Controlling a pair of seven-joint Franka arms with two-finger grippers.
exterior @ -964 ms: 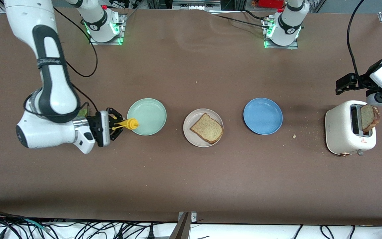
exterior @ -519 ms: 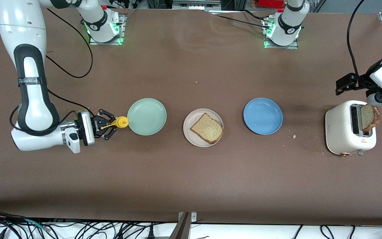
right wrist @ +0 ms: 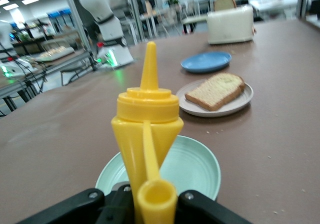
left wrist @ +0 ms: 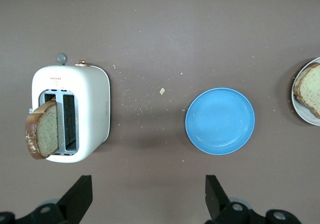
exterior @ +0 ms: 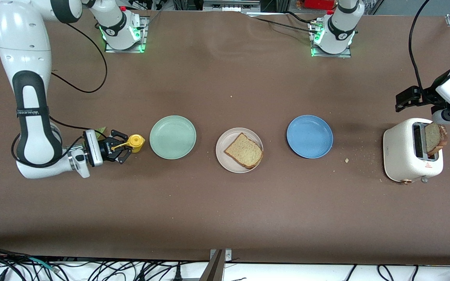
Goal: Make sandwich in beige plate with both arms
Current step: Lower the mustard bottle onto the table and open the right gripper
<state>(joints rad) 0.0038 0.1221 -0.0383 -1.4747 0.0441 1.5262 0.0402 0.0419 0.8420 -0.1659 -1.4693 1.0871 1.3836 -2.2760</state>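
Holding a yellow plastic squeeze bottle (exterior: 133,143) tight, the right gripper (exterior: 122,146) sits beside the round mint-green plate (exterior: 172,137). The round beige plate (exterior: 225,157) with one brown bread slice (exterior: 244,150) lies well apart from it, mid-table. The left gripper (left wrist: 147,196) hangs wide open over the white toaster (exterior: 406,156).

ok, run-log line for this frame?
right tool: shut on mustard bottle beside mint-green plate | left tool: open over toaster | beige plate: one bread slice

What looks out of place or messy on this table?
Pale crumbs are scattered on the brown table between the round blue plate and the white toaster, where a browned bread slice leans askew from one slot.
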